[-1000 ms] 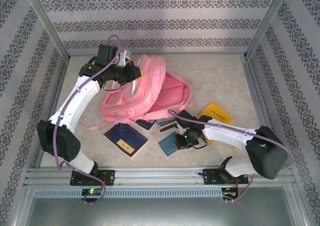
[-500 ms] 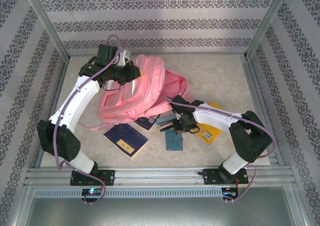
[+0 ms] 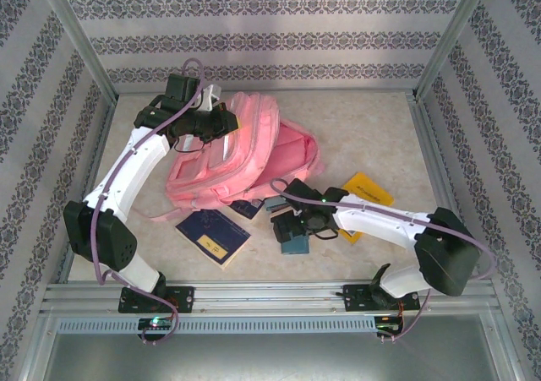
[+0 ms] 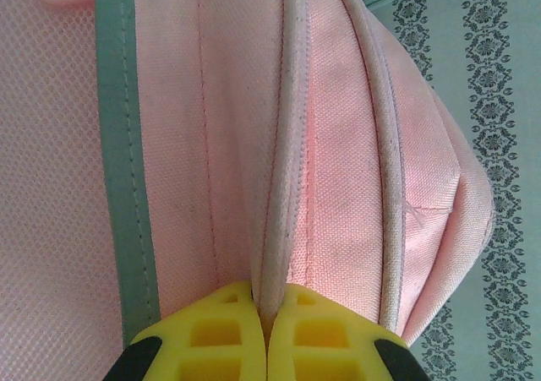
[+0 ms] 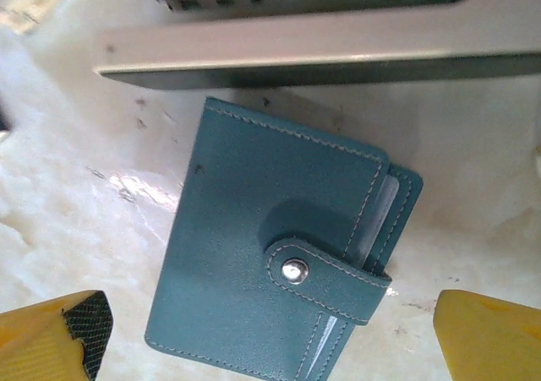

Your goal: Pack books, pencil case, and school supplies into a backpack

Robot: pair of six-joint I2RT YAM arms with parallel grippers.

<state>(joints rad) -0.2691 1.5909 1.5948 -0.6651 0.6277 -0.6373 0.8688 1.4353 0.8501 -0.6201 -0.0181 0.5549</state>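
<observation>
The backpack (image 3: 254,157) lies in the middle of the surface (image 3: 372,136), a little to the left in the top view. It is soft and floppy, so its mouth will not stay wide by itself. The left pincer (image 4: 266,313) is pressed together on a thick pink seam at the top of the bag, with the cloth pinched tight between its yellow tips.

The right pincer (image 3: 290,226) hangs low over a small teal notebook (image 5: 270,254), in the lower middle of the top view, just below the bag. Its fingers (image 5: 51,339) are wide apart, one at each bottom corner of the wrist view, and touch nothing.

The notebook looks light and thin, with a smooth cover like leather. It lies flat, so I think it will be hard to get under and may slip. A strap (image 5: 325,271) with a shiny snap keeps it closed, so it should not flop open. The best place to hold it looks like across its two long sides, near the middle.

A navy book (image 3: 213,236) and a yellow book (image 3: 368,191) wait close by on the surface.
</observation>
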